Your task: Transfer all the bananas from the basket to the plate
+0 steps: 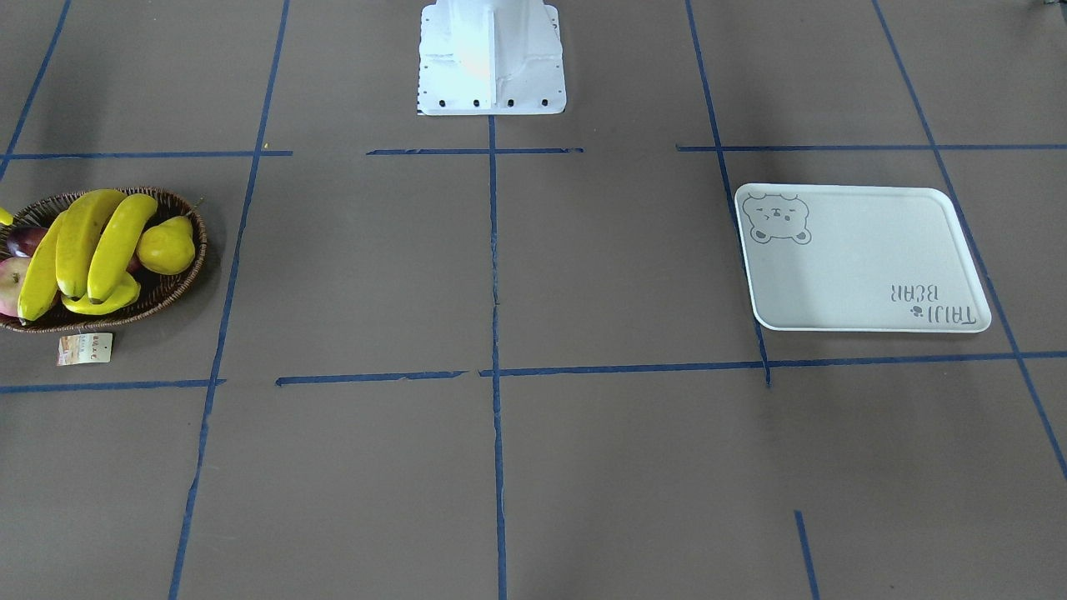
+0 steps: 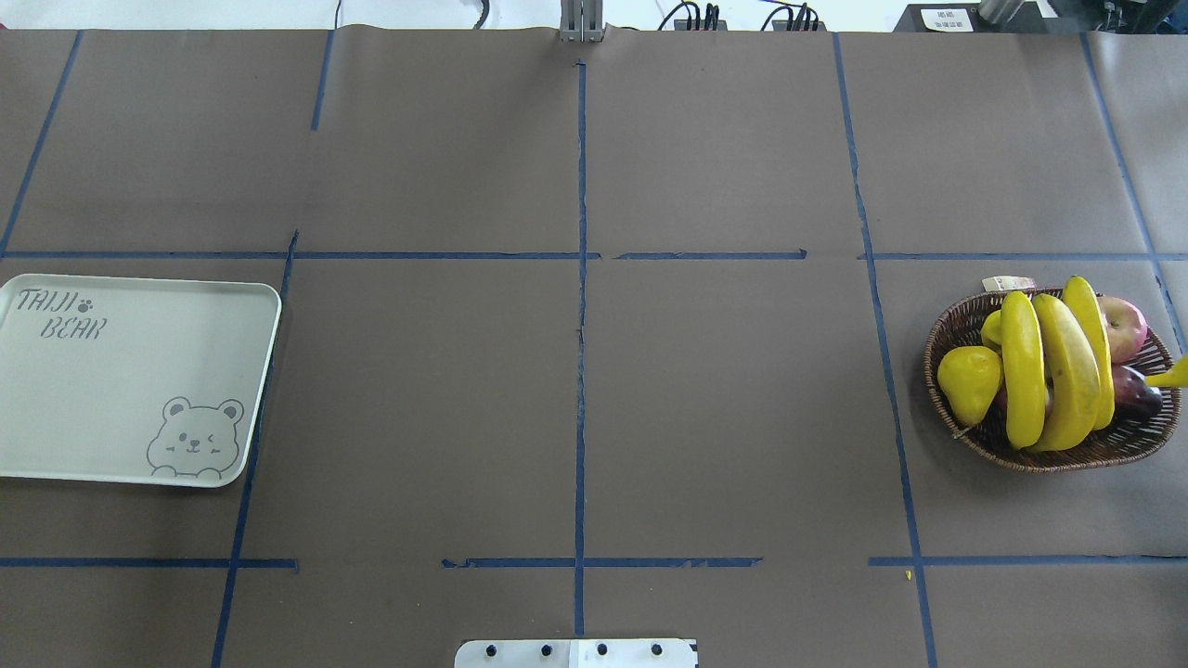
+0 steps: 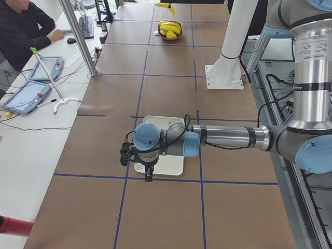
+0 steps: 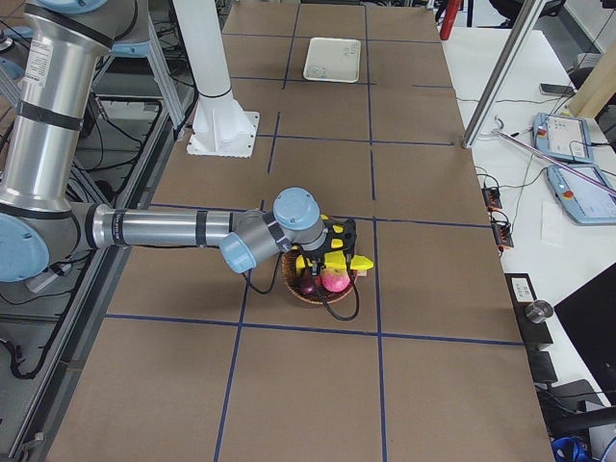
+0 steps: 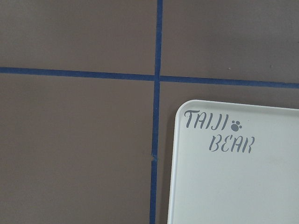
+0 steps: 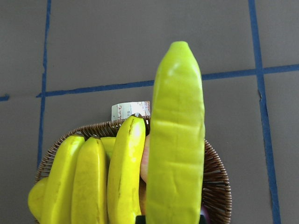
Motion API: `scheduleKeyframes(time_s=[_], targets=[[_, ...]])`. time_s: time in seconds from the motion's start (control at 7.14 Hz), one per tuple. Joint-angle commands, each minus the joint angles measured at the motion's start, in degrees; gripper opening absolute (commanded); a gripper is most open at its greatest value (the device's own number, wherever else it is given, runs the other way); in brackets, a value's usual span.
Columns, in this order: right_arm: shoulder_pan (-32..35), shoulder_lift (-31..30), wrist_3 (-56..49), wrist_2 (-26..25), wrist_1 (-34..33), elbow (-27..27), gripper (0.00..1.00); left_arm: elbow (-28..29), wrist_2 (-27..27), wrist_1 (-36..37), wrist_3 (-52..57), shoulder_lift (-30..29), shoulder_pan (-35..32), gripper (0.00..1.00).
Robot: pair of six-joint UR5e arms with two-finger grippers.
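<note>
Right wrist-mounted view gives us a yellow-green banana (image 6: 177, 140) rising from the bottom middle of the frame, clear above the basket (image 6: 216, 179). We therefore read the right gripper (image 4: 325, 258) as clamped on it, though its fingers barely show. The other bananas (image 2: 1067, 371) lie side by side in the basket next to a pear (image 2: 968, 380), at the robot's right end of the table and well apart from the plate (image 2: 121, 399) at the left end. The left gripper (image 3: 149, 174) hangs over the plate's edge, and we cannot tell how far its jaws are parted.
</note>
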Motion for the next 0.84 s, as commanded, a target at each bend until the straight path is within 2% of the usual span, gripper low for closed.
scheduleKeyframes(time_s=[0.0,0.14,0.28,0.42,0.56,0.7], targets=[[6.01,2.61,-0.57,5.84,-1.45,1.06,0.0,0.01,-0.12,0.1,-0.12,-0.16,0.03,1.0],[5.58,8.47,-0.14,7.17,-6.08,1.59,0.0,-0.33,-0.12,-0.07,-2.03,-0.94,0.03,1.0],[3.75,16.62,0.47,7.27,-14.21,2.12,0.0,-0.69,-0.12,-0.08,-2.83,-1.99,0.12,1.0],[-0.88,22.96,5.18,7.01,-18.99,2.82,0.0,-1.99,-0.12,-1.03,-7.28,-3.22,0.56,1.0],[-6.23,28.51,14.36,6.39,-18.78,2.91,0.0,-3.66,-0.21,-6.61,-14.37,-3.32,3.35,1.0],[-12.03,34.13,25.85,4.13,-18.52,2.92,0.01,-3.76,-0.04,-15.8,-23.58,-3.32,8.33,1.0]])
